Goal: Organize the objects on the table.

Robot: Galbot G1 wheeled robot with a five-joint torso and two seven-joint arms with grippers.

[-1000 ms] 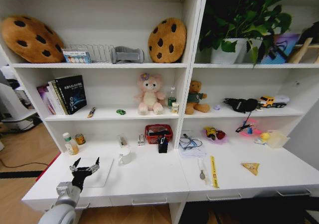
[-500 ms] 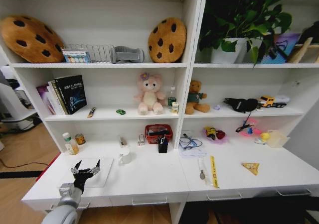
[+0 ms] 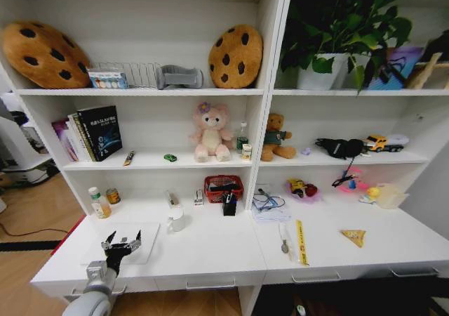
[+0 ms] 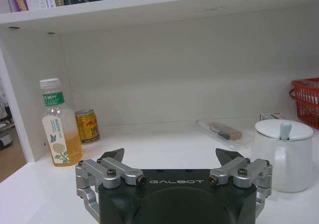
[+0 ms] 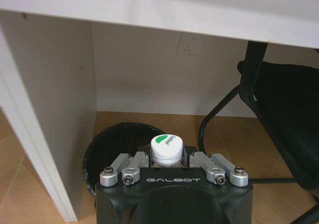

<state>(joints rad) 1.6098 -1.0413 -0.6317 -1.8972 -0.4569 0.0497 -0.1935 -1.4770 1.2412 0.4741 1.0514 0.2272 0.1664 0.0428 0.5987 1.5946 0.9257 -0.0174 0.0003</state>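
**A:** You're hovering over the left end of the tabletop (image 3: 210, 249), with the left end effector (image 3: 123, 241) spread wide and carrying nothing. It's hanging over a flat white sheet (image 3: 144, 249) there; whether it's touching it, I can't tell from the head view.

**B:** And the risk?

**A:** You're reaching toward a crowded corner. The white mug (image 4: 280, 154) is sitting just beside the open fingers (image 4: 227, 157), and the tea bottle (image 4: 57, 124) and gold can (image 4: 87, 126) are standing by the left side panel. A careless sweep is knocking one over.

**B:** The other arm?

**A:** Your right end effector (image 5: 169, 160) is pinching a white-capped bottle (image 5: 167, 149) under the tabletop, above a black bin (image 5: 117, 144). Loosen there and you're dropping it in.
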